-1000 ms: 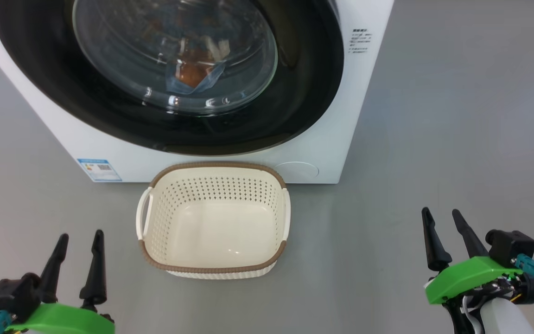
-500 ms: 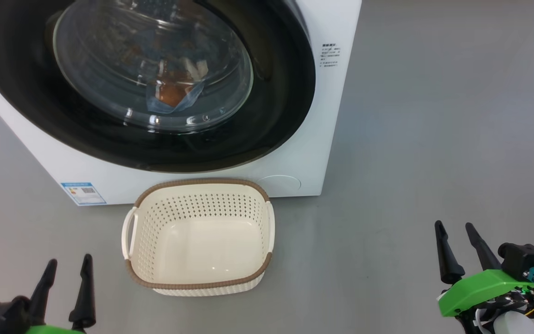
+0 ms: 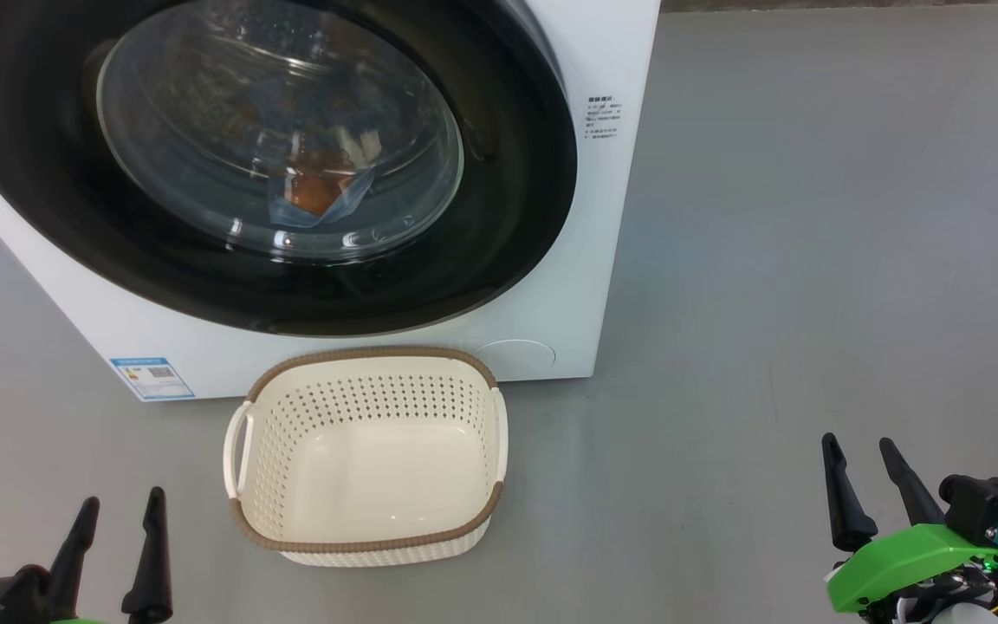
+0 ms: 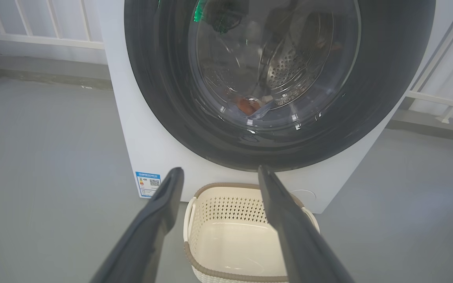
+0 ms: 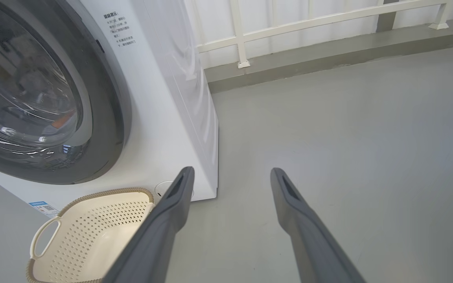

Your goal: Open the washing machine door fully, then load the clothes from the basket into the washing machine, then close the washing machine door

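our view swung, basket [image 3: 360,407] and shut washing machine door [image 3: 508,217] unmoved, our left gripper [image 3: 123,497] and right gripper [image 3: 857,440] low, fingers spread

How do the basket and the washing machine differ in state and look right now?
The basket is empty; the washing machine has the clothes inside, seen through the glass. The basket is open on top; the washing machine is shut by its door. The basket is small, cream and perforated; the washing machine is big and white. Both stand on the grey floor.
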